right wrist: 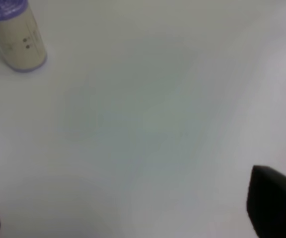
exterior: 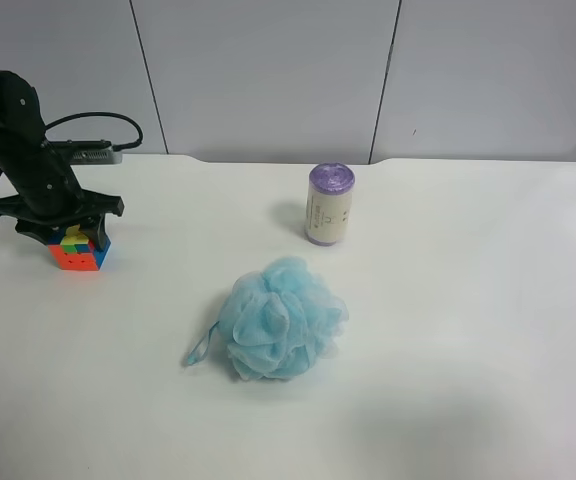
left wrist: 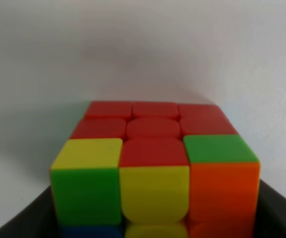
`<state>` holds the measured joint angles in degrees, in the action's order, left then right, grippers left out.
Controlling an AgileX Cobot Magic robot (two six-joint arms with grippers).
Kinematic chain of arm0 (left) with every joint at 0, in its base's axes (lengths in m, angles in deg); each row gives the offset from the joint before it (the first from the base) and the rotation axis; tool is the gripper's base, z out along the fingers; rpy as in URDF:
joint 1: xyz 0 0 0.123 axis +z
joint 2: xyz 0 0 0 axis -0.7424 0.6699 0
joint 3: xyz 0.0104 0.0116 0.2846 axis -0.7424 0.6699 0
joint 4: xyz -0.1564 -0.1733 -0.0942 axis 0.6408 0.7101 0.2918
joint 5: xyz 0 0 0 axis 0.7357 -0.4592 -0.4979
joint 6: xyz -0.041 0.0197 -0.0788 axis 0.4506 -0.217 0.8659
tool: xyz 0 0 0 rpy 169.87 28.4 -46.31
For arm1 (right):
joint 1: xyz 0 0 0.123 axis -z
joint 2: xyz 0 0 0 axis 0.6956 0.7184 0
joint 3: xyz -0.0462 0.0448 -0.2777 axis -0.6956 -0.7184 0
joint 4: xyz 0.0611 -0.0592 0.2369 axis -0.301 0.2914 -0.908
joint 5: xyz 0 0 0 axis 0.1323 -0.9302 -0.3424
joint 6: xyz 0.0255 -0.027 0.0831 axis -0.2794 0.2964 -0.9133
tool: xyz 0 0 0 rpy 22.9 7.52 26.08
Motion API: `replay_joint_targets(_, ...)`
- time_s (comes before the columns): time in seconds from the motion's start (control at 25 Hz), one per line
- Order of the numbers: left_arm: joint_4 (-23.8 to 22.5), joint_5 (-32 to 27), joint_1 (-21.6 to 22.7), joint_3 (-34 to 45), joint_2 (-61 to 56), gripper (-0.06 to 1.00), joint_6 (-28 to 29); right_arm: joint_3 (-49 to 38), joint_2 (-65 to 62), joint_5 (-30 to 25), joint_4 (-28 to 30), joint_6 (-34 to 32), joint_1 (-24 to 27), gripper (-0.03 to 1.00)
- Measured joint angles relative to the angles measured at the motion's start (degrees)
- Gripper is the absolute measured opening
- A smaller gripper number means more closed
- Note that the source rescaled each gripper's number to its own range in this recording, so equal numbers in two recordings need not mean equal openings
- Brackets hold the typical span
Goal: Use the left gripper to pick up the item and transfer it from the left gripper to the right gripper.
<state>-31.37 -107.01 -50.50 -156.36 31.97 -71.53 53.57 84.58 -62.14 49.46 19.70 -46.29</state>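
Dark print running down the cream side of the purple-topped roll [exterior: 329, 208], far too small to read from the high camera. Same roll [right wrist: 18, 37] up close in the right wrist view: just two dark dots and a faint blurred line, illegible. Nothing readable anywhere else.

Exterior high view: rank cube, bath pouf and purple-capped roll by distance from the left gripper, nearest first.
1. Cube: between the fingers of the left gripper, at the left edge of the table.
2. Bath pouf: mid-table, toward the front.
3. Purple-capped roll: mid-table, toward the back, slightly farther across.
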Motion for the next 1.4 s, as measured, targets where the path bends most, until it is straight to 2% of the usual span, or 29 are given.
replay_joint_targets(0.36, 0.00, -0.23, 0.00, 0.00, -0.64, 0.00, 0.00, 0.00, 0.00, 0.00, 0.00, 0.00, 0.00, 1.00)
replay_joint_targets(0.52, 0.00, -1.65, 0.00, 0.00, -3.99, 0.00, 0.00, 0.00, 0.00, 0.00, 0.00, 0.00, 0.00, 1.00)
replay_joint_targets(0.76, 2.68, -6.15, 0.00, 0.00, -10.22, 0.00, -0.65, 0.00, 0.00, 0.00, 0.00, 0.00, 0.00, 1.00)
replay_joint_targets(0.92, 7.16, -9.51, 0.00, 0.00, -13.63, 0.00, -5.38, 0.00, 0.00, 0.00, 0.00, 0.00, 0.00, 1.00)
replay_joint_targets(1.24, 21.83, -13.21, 0.00, 0.00, -17.62, 0.00, -19.53, 0.00, 0.00, 0.00, 0.00, 0.00, 0.00, 1.00)
replay_joint_targets(1.4, 26.05, -13.54, -0.92, 0.32, -19.74, 0.00, -24.99, 0.00, 0.00, 0.00, 0.00, 0.00, 0.00, 1.00)
